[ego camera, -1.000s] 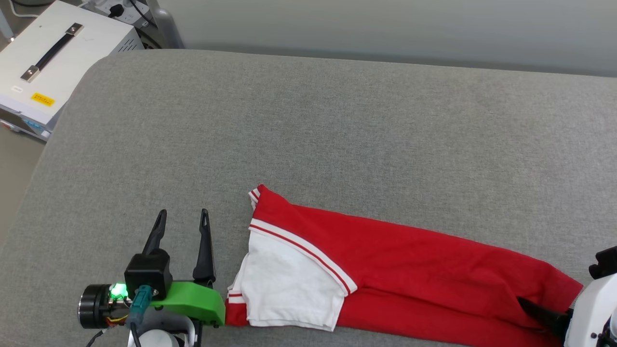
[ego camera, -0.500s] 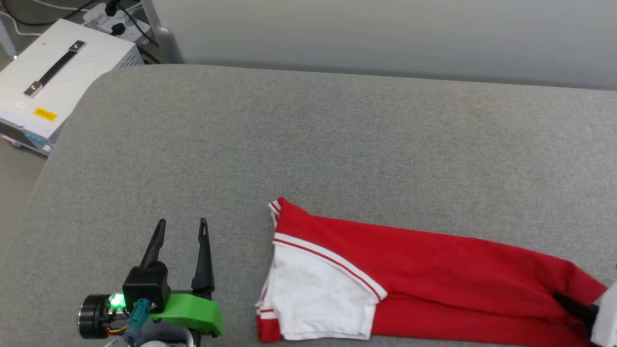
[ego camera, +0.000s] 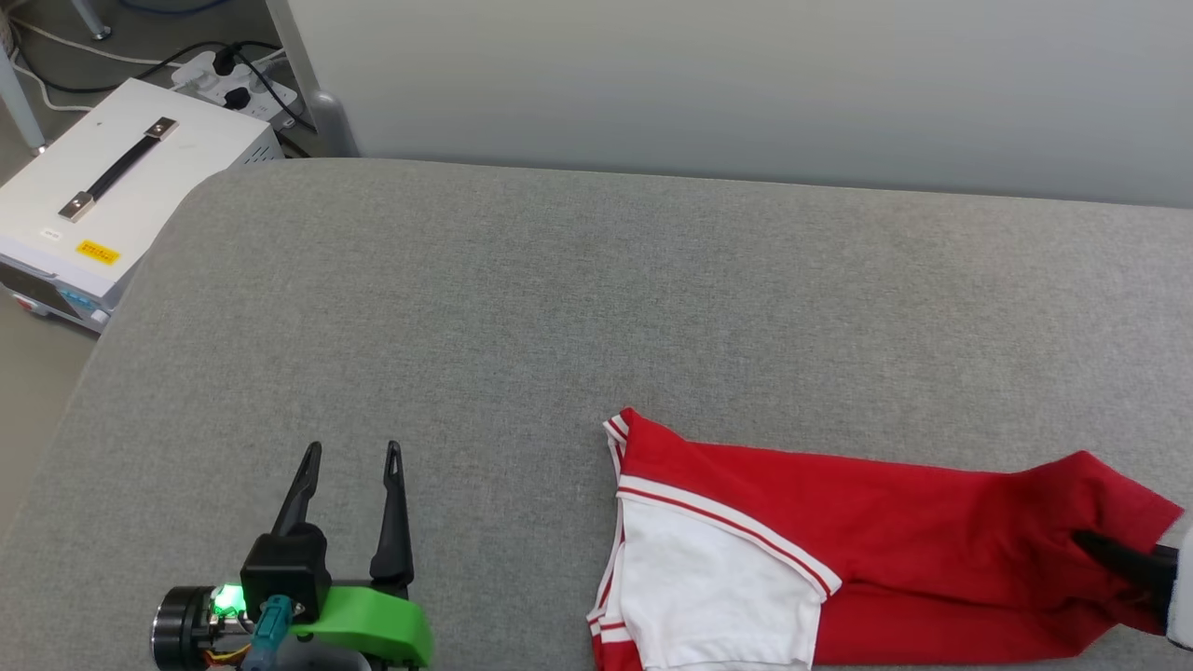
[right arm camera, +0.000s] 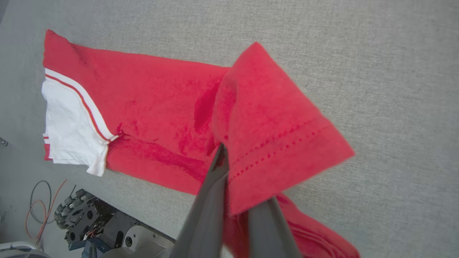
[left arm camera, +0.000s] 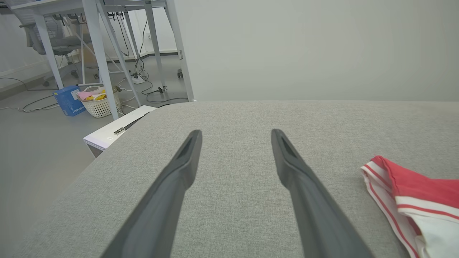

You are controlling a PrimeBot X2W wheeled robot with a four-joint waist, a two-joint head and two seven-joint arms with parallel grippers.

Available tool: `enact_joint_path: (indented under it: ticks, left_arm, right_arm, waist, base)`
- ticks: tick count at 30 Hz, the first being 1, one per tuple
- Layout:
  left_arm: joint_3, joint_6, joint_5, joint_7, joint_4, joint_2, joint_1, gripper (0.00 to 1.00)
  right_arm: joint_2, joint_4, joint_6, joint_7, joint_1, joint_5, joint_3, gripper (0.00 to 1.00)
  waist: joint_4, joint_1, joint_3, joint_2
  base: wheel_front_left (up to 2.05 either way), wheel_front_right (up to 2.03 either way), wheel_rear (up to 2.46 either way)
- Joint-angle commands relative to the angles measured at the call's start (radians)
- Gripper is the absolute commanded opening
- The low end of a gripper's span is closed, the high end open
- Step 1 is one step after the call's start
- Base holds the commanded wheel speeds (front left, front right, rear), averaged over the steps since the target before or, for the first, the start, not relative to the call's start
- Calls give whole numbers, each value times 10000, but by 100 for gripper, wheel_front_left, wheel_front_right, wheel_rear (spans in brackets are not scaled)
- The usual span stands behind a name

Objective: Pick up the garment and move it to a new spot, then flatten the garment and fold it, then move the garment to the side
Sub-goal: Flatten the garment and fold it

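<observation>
The garment is a red shirt folded into a long strip, its white sleeve with striped trim at the left end. It lies along the near edge of the grey cushioned surface. My right gripper is shut on the red hem end at the far right. In the right wrist view the hem corner is lifted and draped over the fingers. My left gripper stands open and empty, well left of the sleeve. In the left wrist view the trim sits right of my open gripper.
A white box with a black handle stands off the surface's left corner, with a power strip and cables behind it. A pale wall runs along the back. A basket and desk legs stand on the floor beyond.
The head camera has tilted, shifting the scene downward. The right gripper has dragged the garment to the right along the surface, widening the gap to the left gripper, which stays open.
</observation>
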Motion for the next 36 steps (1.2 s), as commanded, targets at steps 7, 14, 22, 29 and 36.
enact_joint_path:
  ticks: [7, 14, 22, 29, 36]
  left_arm:
    - [136, -319, 379, -57, 60, -358, 75, 100]
    - [238, -560, 607, -57, 48, -662, -233, 100]
    - [364, -798, 824, -57, 171, -1018, -697, 100]
    - [440, -921, 920, -57, 307, -1203, -976, 100]
    - [698, -1000, 1001, -57, 442, -1262, -866, 100]
  right_arm:
    - [551, -2372, -7, 917, -685, -114, 966, 0]
    - [1523, -2642, -7, 1664, -2639, -874, 2586, 0]
    - [3086, -1017, -7, 1595, -5062, -1606, 5222, 0]
    - [3656, 1185, -7, 774, -5482, -1882, 6578, 0]
    - [3764, 1546, -7, -924, -5598, -1353, 6713, 100]
  waist:
    - [179, 0, 234, 0]
    - [485, 0, 739, 0]
    - [847, 0, 1447, 0]
    - [989, 0, 1740, 0]
    - [752, 0, 1445, 0]
  base:
    - [0, 0, 0]
    - [0, 0, 0]
    - [0, 0, 0]
    - [0, 0, 0]
    - [0, 0, 0]
